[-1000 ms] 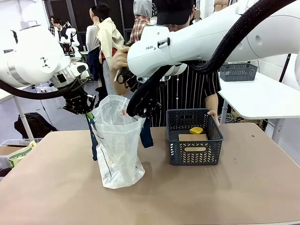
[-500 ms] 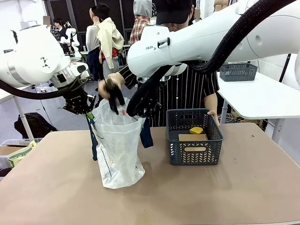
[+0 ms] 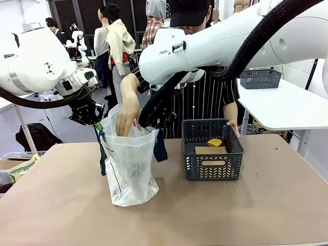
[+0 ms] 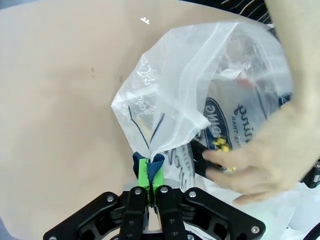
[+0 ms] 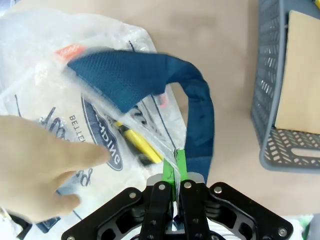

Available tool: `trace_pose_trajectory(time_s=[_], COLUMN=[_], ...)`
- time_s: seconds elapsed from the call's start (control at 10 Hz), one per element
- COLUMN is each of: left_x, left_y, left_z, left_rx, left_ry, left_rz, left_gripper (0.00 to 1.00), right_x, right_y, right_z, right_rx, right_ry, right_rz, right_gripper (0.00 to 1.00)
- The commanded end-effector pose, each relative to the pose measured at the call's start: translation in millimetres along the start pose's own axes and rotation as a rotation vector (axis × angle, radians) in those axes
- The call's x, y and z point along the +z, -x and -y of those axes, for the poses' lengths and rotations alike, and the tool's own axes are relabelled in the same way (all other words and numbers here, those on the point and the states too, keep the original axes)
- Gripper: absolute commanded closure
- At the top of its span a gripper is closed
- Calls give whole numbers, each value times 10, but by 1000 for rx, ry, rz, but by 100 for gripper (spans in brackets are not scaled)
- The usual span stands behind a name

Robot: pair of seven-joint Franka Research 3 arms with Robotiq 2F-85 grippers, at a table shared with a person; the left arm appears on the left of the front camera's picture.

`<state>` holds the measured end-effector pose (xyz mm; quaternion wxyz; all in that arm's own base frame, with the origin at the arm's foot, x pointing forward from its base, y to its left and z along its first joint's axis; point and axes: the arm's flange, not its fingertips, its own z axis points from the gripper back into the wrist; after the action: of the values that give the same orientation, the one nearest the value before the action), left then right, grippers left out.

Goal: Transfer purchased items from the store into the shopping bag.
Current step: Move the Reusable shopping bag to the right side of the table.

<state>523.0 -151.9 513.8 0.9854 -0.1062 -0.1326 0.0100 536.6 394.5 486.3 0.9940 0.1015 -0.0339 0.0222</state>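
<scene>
The shopping bag stands upright on the table, its mouth held wide by both arms. My left gripper is shut on the bag's left rim and navy handle, green pads pinched together on it. My right gripper is shut on the right rim beside the other navy handle. A person's hand reaches down into the bag's mouth, holding a dark packet with yellow print. A yellow item lies inside the bag. Two purchased items, a yellow one and a brown box, lie in the basket.
The dark grey lattice basket stands just right of the bag, with the person's other hand at its far right corner. A white side table with a second basket stands at the back right. Bare table lies in front.
The person's hand came down from above the bag with a dark packet and now reaches into the bag's mouth. Both grippers hold still.
</scene>
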Motion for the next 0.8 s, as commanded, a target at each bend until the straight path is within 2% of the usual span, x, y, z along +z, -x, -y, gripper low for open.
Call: trace_pose_trajectory(time_s=[0.0, 0.7], left_x=[8, 8], left_y=[3, 3], left_z=[-1, -1], left_rx=[-1, -1], left_ry=[1, 1], left_rz=[1, 1], left_gripper=[100, 100], right_x=[-15, -15], right_y=[12, 12], right_z=[24, 24], right_rx=[-7, -7], right_ry=[-5, -5], right_rz=[-9, -9], right_gripper=[100, 100])
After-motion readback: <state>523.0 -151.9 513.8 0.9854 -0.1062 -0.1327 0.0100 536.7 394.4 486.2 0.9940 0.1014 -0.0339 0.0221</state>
